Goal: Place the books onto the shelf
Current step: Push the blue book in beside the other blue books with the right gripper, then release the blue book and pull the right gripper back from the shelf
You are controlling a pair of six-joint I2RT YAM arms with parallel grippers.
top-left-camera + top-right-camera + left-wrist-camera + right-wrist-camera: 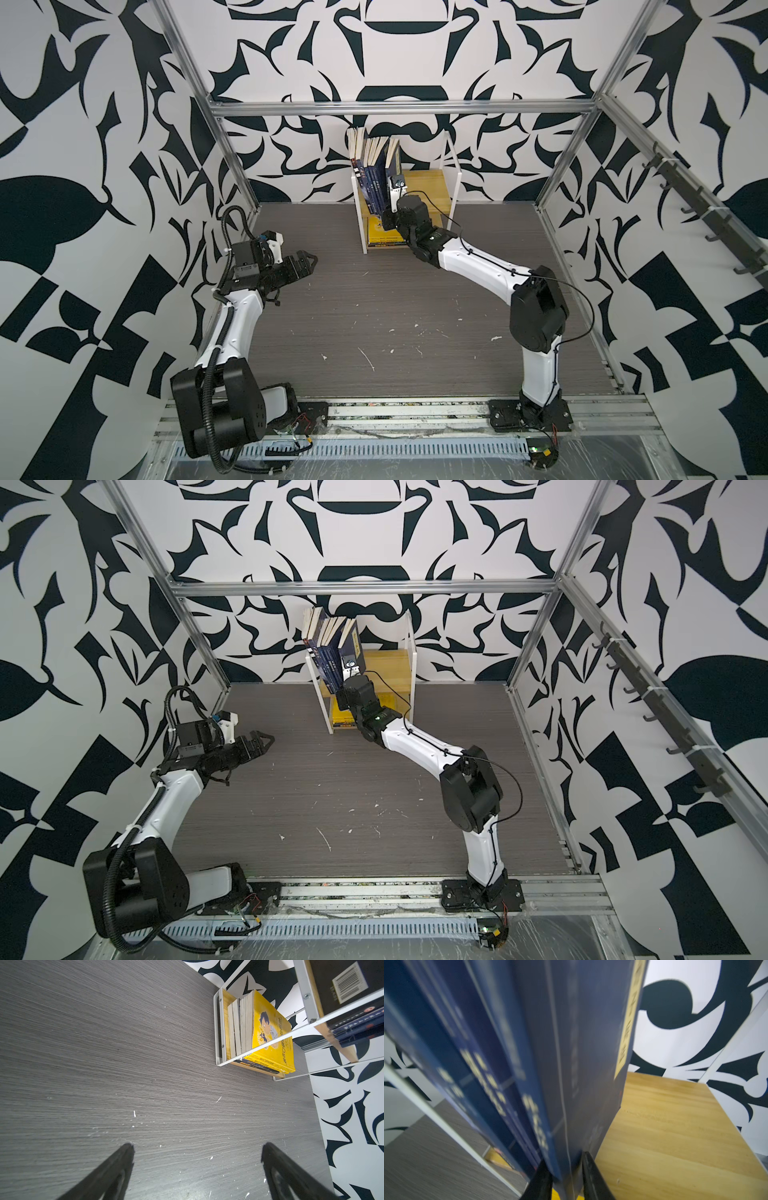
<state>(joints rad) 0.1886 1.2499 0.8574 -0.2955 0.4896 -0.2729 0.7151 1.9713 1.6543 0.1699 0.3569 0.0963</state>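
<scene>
Books (pixel 376 174) on shelf (pixel 430 183), grey table (pixel 374 316)

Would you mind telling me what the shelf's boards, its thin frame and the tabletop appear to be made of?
The boards look like light wood or wood-look laminate, matte, with visible yellowish grain. The frame seems to be thin white-painted metal, smooth, fixed with small screws. The tabletop looks like grey wood-grain laminate, matte, scuffed with white flecks.
</scene>
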